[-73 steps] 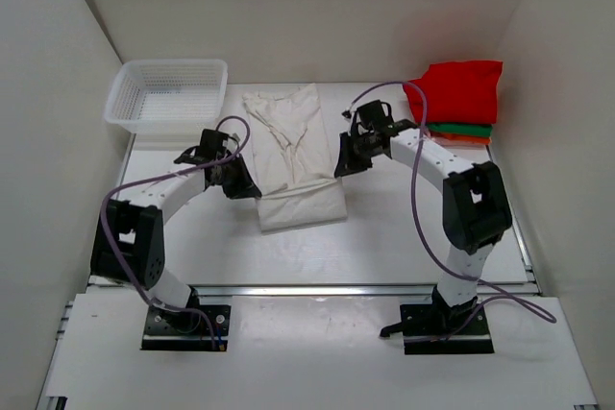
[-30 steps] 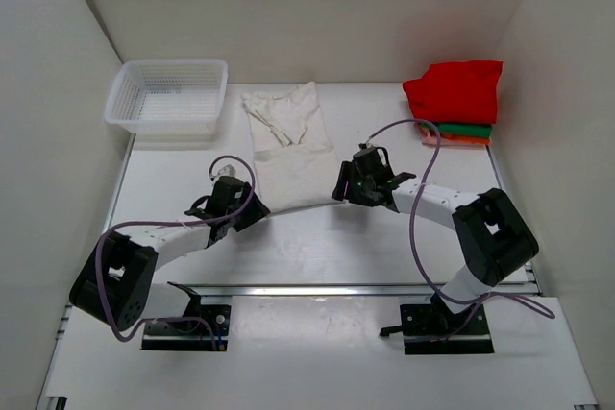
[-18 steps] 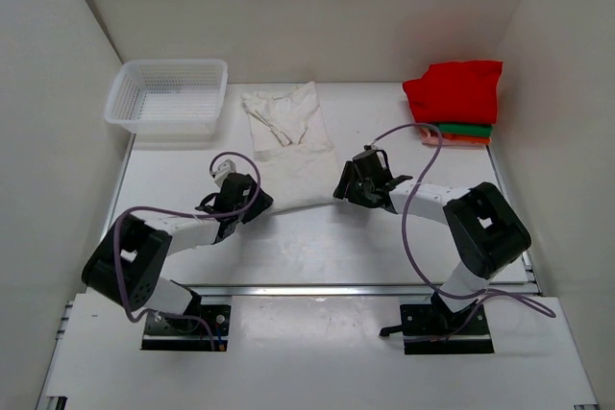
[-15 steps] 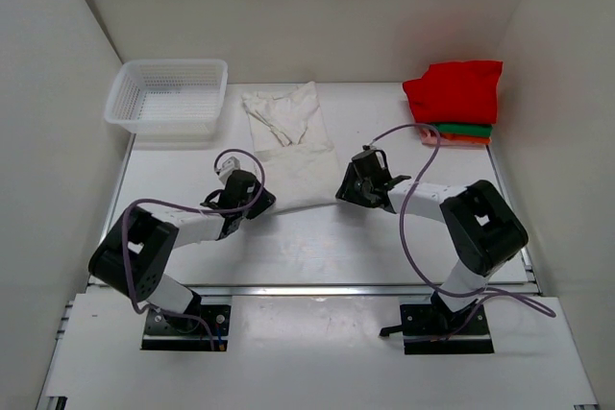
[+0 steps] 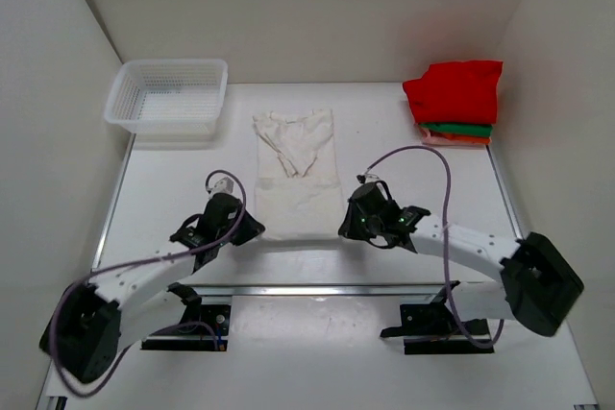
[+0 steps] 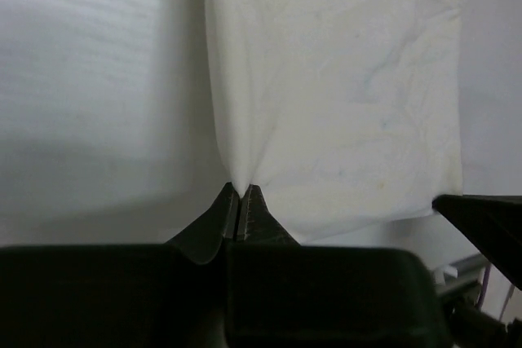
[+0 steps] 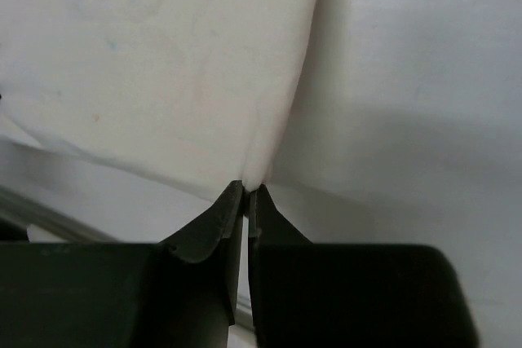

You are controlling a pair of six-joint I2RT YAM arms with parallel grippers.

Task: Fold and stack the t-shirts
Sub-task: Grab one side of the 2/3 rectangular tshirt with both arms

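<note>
My left tool (image 6: 239,193) and right tool (image 7: 246,191) had just clamped shut on the wrinkled cream cloth t-shirt (image 5: 296,165) at its near corners — drawn flat, ready for folding.

white table (image 5: 173,180), cream t-shirt (image 5: 298,180), shirt stack (image 5: 456,93), basket (image 5: 163,125)

Left arm (image 5: 144,280), right arm (image 5: 471,242): white links, black joints, purple cables (image 5: 420,149), black jaws.
</note>
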